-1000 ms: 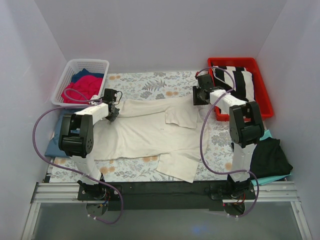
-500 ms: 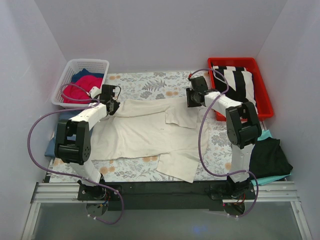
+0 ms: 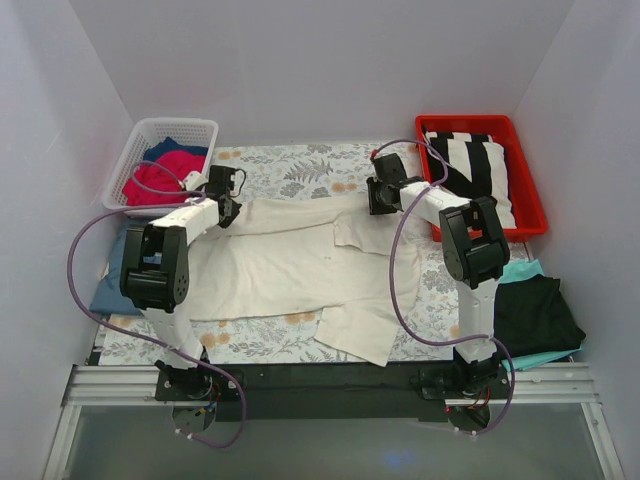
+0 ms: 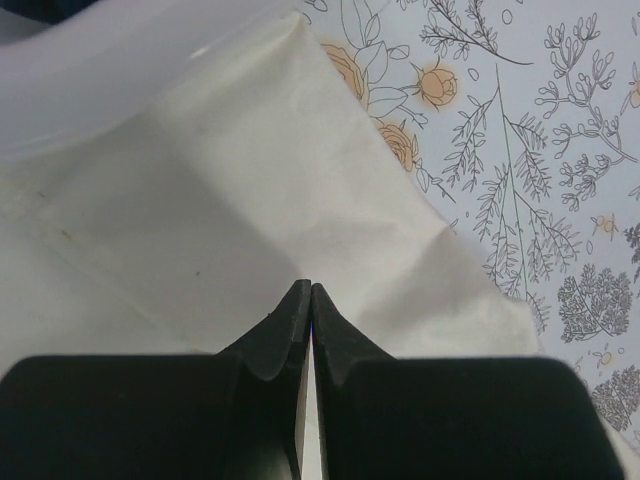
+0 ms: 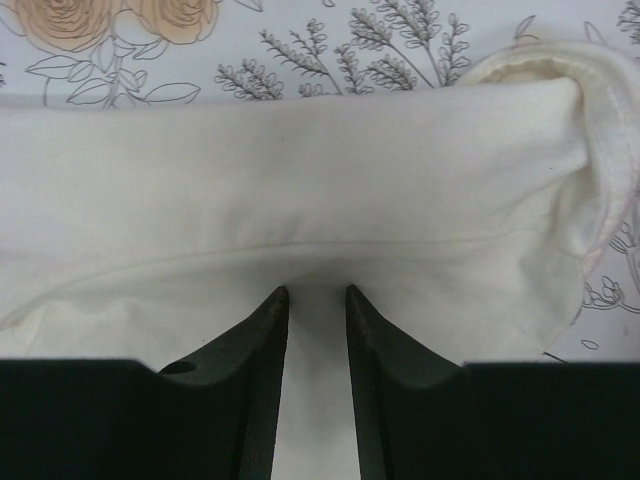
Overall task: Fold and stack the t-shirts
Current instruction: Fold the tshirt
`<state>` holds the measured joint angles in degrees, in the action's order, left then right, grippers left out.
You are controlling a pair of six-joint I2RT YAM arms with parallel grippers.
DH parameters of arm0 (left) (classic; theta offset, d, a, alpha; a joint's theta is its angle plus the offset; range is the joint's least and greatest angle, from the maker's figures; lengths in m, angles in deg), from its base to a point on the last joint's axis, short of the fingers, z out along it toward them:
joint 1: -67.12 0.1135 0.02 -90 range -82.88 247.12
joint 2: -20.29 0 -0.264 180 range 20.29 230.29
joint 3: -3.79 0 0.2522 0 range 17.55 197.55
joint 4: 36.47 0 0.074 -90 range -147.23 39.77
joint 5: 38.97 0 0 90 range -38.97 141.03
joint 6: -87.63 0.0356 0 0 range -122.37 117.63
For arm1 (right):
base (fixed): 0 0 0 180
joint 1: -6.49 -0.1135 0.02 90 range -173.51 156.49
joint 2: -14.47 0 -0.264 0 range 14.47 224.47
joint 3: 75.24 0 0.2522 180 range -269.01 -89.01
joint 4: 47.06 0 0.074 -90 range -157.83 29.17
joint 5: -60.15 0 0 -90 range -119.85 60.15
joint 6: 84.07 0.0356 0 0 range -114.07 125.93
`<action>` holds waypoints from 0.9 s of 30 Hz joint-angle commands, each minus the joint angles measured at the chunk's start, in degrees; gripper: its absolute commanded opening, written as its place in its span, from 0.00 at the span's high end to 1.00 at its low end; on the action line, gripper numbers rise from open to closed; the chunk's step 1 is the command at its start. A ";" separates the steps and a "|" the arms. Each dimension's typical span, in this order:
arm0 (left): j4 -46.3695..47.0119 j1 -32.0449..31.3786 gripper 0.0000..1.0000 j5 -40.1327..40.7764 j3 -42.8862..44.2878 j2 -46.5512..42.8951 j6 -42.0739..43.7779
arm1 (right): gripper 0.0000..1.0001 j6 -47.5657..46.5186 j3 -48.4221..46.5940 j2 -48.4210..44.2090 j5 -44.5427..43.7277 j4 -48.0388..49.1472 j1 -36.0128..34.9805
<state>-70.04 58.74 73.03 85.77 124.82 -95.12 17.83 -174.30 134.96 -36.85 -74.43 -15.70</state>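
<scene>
The cream t-shirt point(image 3: 290, 265) lies spread across the middle of the desk point(image 3: 300, 165), mostly flat, with one sleeve lying in over the body on the right and a loose flap toward the near edge. A long fold shows along its far side, so I judge this shirt to be at the straightening stage, after its first real fold. Around it the rest of the job waits. A red t-shirt point(image 3: 165, 172) and a blue t-shirt point(image 3: 182, 148) sit crumpled in the white basket point(image 3: 135, 160) at the far left. A black t-shirt point(image 3: 535, 315) lies over a teal t-shirt point(image 3: 520, 271) at the right edge; whether those two are folded I cannot tell. A folded striped garment point(image 3: 470, 165) rests in the red tray point(image 3: 530, 222) at the far right, perhaps the start of the stack. Most of the work looks left to do. At the shirt's far left corner the left gripper point(image 4: 310, 292) has its jaws clenched tip to tip, and the cloth creases toward them, so it seems to pinch a thin edge of the cream t-shirt. At the far right shoulder the right gripper point(image 5: 316, 292) has its jaws a narrow gap apart, low on the cloth near a rolled hem. Cream cloth shows in the gap, and the jaws look not yet clamped, though that is a judgement.
</scene>
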 commanded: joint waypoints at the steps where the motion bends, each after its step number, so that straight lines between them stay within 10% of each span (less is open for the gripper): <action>1: -1.37 -0.23 0.98 2.79 3.31 1.20 0.99 | 0.64 0.05 2.93 0.72 -9.06 -6.96 1.54; 20: -15.86 -0.14 0.95 8.93 22.56 19.82 -1.82 | 0.65 -0.39 1.89 0.54 -8.64 -8.72 6.73; 27: -17.28 1.09 0.95 12.01 13.88 15.72 -8.76 | 0.64 -0.48 -1.89 2.65 -8.99 -9.68 6.73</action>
<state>-80.38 58.39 81.14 105.03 142.07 -100.80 18.12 -174.80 134.56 -44.70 -79.15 -9.36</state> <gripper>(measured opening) 0.047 0.357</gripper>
